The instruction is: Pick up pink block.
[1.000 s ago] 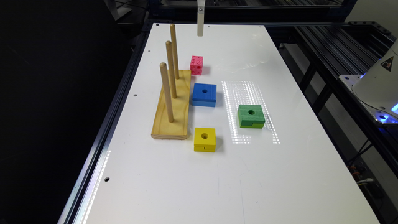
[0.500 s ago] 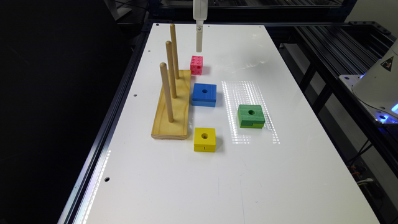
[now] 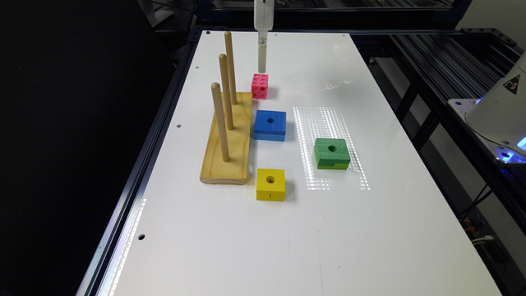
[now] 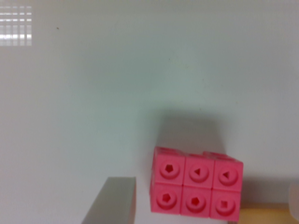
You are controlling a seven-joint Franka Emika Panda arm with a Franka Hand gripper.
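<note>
The pink block point(image 3: 259, 85) is a small cube with round holes, standing on the white table point(image 3: 287, 238) beside the far end of the wooden peg base. My gripper point(image 3: 261, 61) hangs straight down just above and slightly behind it, not touching it. In the wrist view the pink block point(image 4: 196, 186) lies between one grey finger point(image 4: 114, 200) and a pale edge of the other finger point(image 4: 295, 200). The gripper point(image 4: 205, 186) is open, with its jaws wide above the block.
A wooden base point(image 3: 228, 139) with three upright pegs stands close to the pink block, on the exterior view's left of it. A blue block point(image 3: 270, 124), a green block point(image 3: 332, 153) and a yellow block point(image 3: 270, 183) lie nearer the camera.
The gripper has come down from the top of the exterior view toward the pink block. The blocks and the peg base have not moved.
</note>
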